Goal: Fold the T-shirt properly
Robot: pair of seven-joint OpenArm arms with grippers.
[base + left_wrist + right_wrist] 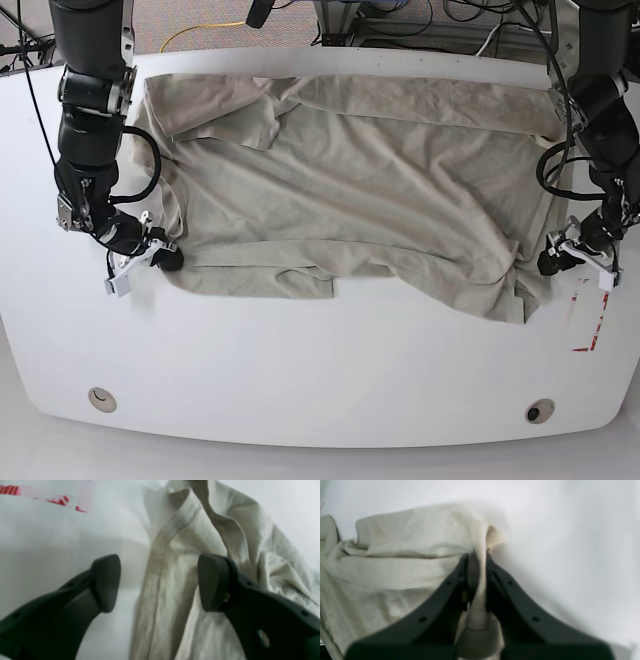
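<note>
Right now the T-shirt [350, 190] lies spread but rumpled across the far half of the white table [320, 380], one sleeve bunched at the far left and the near edge wavy and partly turned under. No clean fold shows yet, so this looks like the gripping stage that comes before the first fold or a flattening pull.

The right gripper [477, 562], at the left side of the base view, is clamped tight on a pinch of cloth at the shirt's near left corner; its wrist view shows a ridge of fabric squeezed between the two dark jaws and drawn up from the table. The left gripper [160, 582], at the right side of the base view, stands wide apart and holds nothing. Its jaws straddle a stitched hem edge [157, 562] of the shirt, one jaw over bare table and the other over the cloth, beside some faint red marks [60, 501] on the table top.

I judge the next move calls for the left gripper to settle down over that hem and close on it, taking only the edge layers. With both corners held, the arms could pull the shirt taut before lifting. A lopsided grip would likely drag fresh wrinkles into the cloth.
</note>
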